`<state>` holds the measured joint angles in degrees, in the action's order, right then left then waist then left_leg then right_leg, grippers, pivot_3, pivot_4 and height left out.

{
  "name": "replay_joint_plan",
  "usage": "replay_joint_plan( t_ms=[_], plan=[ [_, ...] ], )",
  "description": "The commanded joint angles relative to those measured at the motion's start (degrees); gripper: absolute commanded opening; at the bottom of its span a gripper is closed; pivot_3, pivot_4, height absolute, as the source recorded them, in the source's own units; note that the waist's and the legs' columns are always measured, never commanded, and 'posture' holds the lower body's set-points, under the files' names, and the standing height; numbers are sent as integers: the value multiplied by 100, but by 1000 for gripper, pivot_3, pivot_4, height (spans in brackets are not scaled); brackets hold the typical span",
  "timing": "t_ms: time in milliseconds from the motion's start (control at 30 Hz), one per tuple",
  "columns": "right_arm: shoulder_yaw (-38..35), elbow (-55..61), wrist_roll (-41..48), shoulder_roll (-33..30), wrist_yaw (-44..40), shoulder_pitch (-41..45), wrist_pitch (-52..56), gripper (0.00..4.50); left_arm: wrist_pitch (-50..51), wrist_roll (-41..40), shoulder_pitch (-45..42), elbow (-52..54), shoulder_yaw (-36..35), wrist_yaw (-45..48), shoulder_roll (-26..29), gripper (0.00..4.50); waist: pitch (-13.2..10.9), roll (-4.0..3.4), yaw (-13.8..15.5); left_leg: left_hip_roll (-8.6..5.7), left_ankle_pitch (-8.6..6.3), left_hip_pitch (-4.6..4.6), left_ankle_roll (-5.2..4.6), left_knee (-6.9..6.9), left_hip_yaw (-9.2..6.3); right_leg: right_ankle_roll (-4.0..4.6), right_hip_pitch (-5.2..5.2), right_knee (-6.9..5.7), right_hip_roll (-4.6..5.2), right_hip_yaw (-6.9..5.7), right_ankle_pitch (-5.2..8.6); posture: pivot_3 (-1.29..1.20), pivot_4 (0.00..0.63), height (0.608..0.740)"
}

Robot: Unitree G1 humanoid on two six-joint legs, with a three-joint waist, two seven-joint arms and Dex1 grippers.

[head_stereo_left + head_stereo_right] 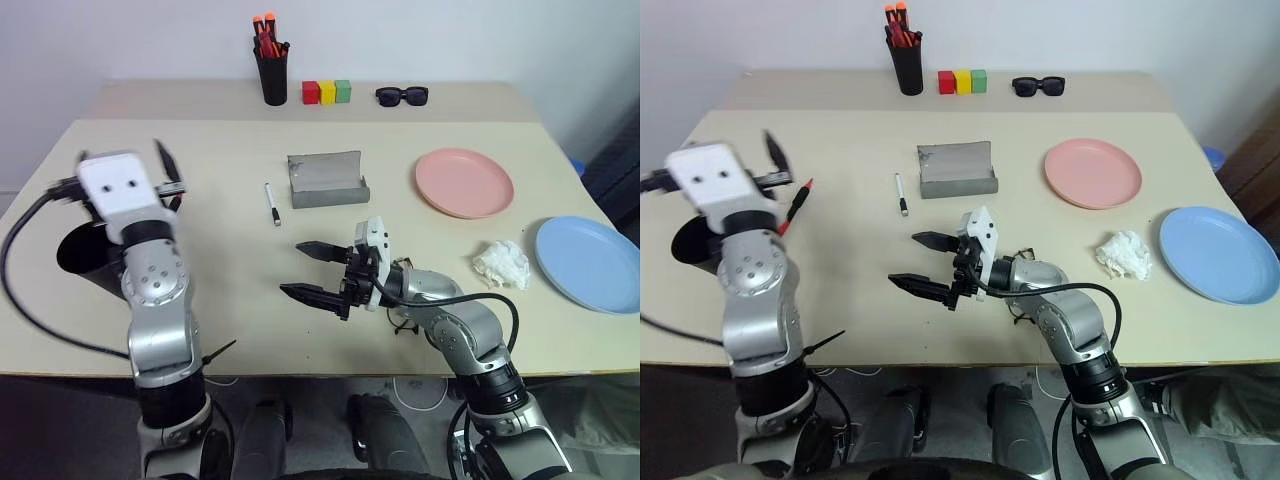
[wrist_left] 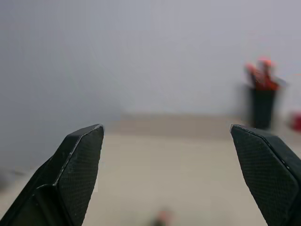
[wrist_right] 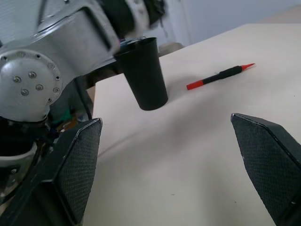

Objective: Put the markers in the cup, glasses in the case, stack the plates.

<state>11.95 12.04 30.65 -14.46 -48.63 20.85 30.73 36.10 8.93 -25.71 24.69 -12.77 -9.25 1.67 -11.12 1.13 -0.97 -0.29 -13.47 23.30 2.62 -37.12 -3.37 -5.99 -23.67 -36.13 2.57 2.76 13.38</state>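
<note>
Left eye view: case (image 1: 328, 180) open, empty; both end effectors spread wide, holding nothing.

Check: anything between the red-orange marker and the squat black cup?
Nothing visible. The thin red-orange marker lies on bare tabletop beside the squat black plastic cup, with clear surface between them. The open left gripper hangs above that area, not touching either.

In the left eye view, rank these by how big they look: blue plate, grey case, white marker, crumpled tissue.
1. blue plate, though it lies nearer the camera
2. grey case
3. crumpled tissue
4. white marker, long but very thin
</note>
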Motion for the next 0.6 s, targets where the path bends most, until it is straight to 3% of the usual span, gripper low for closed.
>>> replay_joint_plan(
  t_ms=[33,133,333,600],
  plan=[
    [-80,66,48,88,46,119,-99,4500,1271,-176,-785,-710,-447,-461,-249,4407,0,1,-8,0,0,0,0,-1,-3,-1,1,-1,-1,-2,0,0,150,740],
    [-77,55,23,111,86,116,-132,4500,1854,-41,-1399,-1711,-752,-908,-116,4407,-1,1,-19,0,0,0,0,1,-6,-2,-1,-2,-3,-2,0,0,150,740],
    [-52,101,-3,147,189,54,-168,4500,1734,-404,-2212,-3410,-1714,-1625,148,4407,-1,2,-4,0,0,1,0,6,-8,-2,-6,-3,0,-3,-1,0,150,740],
    [-60,145,-10,133,295,-50,-195,4500,1403,-729,-2472,-4579,-2101,-1970,707,4407,-2,3,5,-2,0,3,2,6,-7,-3,-7,-2,5,-3,-2,0,150,740]
  ],
)
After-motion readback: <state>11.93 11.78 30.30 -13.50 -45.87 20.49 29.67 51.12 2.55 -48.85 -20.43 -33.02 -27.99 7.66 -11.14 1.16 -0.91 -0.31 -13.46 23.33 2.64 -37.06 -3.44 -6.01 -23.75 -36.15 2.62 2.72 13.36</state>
